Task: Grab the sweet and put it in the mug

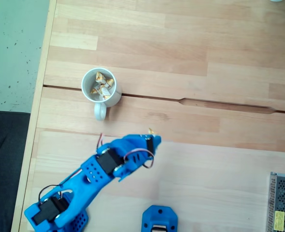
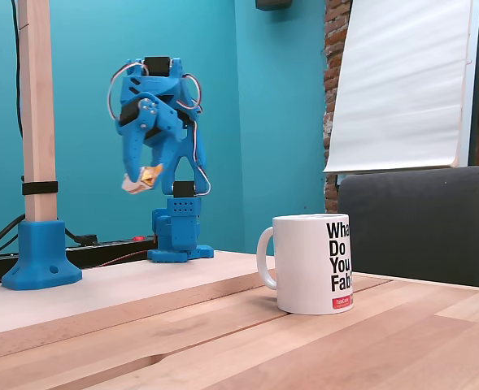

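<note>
In a fixed view from above, the white mug point(image 1: 112, 100) stands near the table's left side, its handle toward the arm, with several sweets point(image 1: 102, 86) inside. My blue gripper point(image 1: 152, 135) hovers to the right of and below the mug in that view, and a golden sweet tip point(image 1: 151, 130) pokes out at its front. In a fixed view from the side, the gripper point(image 2: 144, 178) is raised high above the table, shut on a sweet point(image 2: 139, 181) with a white middle and golden ends. There the mug point(image 2: 304, 264), with black lettering, stands nearer the camera to the right.
A wooden post point(image 2: 38, 122) rises from a blue foot at the left. A blue mount point(image 1: 159, 220) and a metal mesh box point(image 1: 283, 203) sit at the table's lower edge. A groove point(image 1: 229, 104) crosses the tabletop. A grey chair back point(image 2: 418, 219) stands behind the table.
</note>
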Action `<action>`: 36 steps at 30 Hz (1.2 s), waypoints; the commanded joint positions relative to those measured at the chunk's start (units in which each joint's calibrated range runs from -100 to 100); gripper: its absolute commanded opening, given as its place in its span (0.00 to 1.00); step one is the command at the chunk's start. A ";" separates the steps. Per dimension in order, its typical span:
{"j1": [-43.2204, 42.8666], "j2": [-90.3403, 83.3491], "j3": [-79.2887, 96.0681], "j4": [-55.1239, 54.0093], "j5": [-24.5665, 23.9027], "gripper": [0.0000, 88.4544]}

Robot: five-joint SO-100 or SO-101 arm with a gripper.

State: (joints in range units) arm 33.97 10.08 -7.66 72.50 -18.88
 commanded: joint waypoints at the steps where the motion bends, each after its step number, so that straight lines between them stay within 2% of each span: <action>1: -1.87 -4.75 -6.25 0.32 0.29 0.00; 13: -13.13 -4.32 -14.10 8.79 1.17 0.00; 19: -19.23 -3.71 -15.44 5.81 0.49 0.00; 26: -24.97 -0.36 -15.26 0.16 -4.20 0.00; 36: -26.57 6.27 -15.35 -1.93 -4.98 0.00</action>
State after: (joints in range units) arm 7.98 17.35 -19.86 71.11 -23.71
